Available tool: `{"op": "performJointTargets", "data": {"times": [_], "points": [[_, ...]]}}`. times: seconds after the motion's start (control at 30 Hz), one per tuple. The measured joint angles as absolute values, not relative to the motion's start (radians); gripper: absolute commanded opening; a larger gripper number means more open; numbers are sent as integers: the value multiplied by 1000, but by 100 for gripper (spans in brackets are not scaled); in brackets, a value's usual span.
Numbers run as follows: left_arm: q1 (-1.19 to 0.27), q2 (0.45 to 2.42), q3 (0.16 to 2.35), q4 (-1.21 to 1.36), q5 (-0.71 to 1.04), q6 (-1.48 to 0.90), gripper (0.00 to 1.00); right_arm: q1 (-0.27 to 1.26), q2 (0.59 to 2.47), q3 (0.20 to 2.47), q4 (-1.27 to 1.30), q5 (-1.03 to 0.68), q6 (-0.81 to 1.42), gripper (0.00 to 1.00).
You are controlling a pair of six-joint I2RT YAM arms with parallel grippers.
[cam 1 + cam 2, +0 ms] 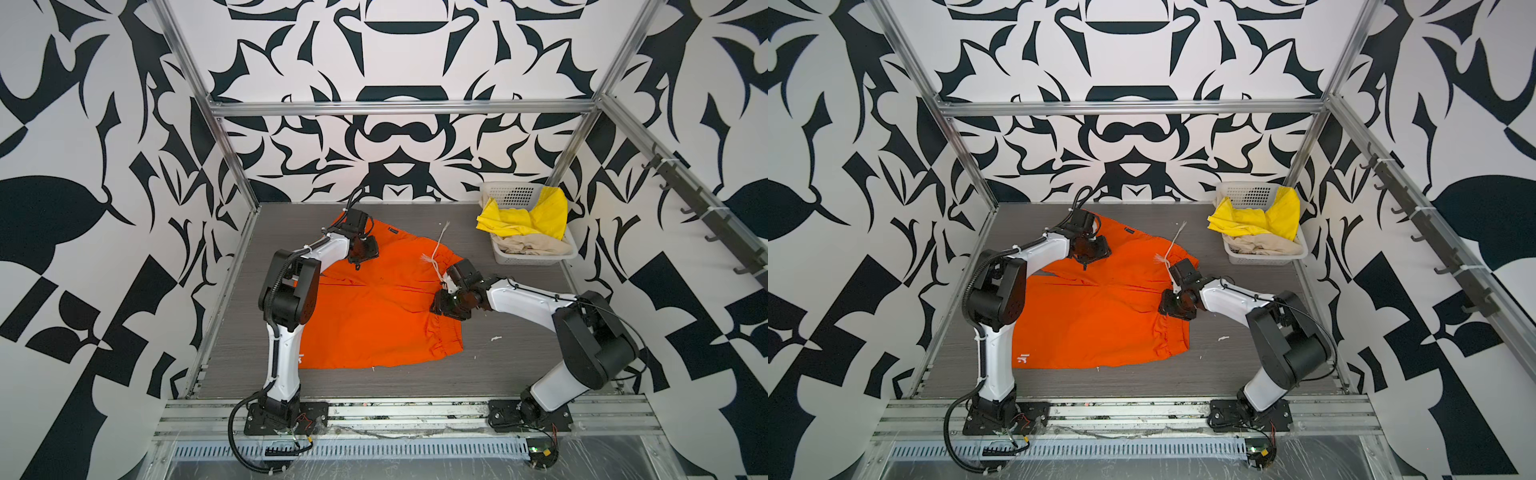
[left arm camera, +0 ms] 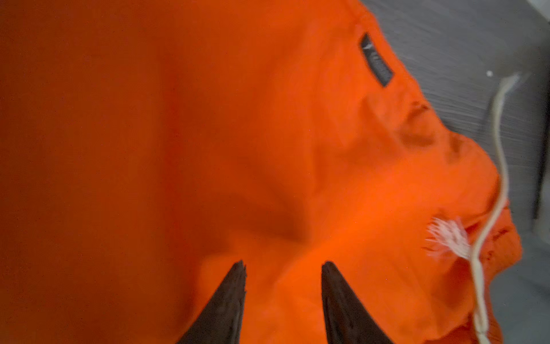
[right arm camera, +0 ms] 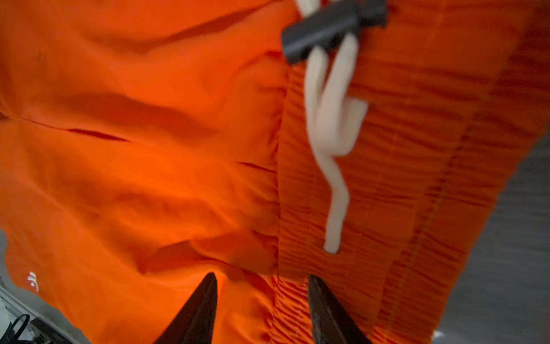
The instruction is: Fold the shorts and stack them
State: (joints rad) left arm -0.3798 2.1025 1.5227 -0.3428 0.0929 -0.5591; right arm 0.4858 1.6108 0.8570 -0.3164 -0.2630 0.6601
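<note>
Left claw [image 2: 282,265] hangs parted and empty over the far leg of the orange shorts [image 1: 374,307]; my right claw [image 3: 262,277], also parted and holding nothing, sits just over the gathered waistband [image 1: 446,336]. Shorts lie flat on the worktop [image 1: 519,374], waist-to-hem axis running from my right to my left, so I judge each claw nearest its own end. Yellow shorts [image 1: 523,216] and beige shorts [image 1: 528,247] lie in the basket [image 1: 536,261], far right.
</note>
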Motion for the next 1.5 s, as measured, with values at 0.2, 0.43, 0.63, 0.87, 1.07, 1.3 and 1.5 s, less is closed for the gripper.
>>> {"op": "performJointTargets", "data": {"times": [0.2, 0.43, 0.63, 0.87, 1.07, 1.3, 1.5], "points": [[-310, 2103, 1493, -359, 54, -550, 46, 405, 1655, 892, -292, -272, 610, 54], [-231, 2104, 1488, -364, 31, -532, 46, 366, 1670, 904, -268, -273, 591, 56], [-218, 2051, 1467, -387, 22, -488, 49, 355, 1542, 902, -314, -294, 567, 64], [-260, 1734, 1359, -450, 34, -481, 49, 213, 1283, 881, -475, -328, 534, 68], [-255, 1554, 1136, -497, 42, -537, 49, 180, 1206, 691, -588, -377, 570, 73], [-250, 1630, 1013, -514, 45, -583, 48, 180, 1213, 565, -528, -490, 654, 70], [-246, 1753, 1047, -489, 39, -591, 47, 180, 1306, 562, -402, -521, 688, 58]]}}
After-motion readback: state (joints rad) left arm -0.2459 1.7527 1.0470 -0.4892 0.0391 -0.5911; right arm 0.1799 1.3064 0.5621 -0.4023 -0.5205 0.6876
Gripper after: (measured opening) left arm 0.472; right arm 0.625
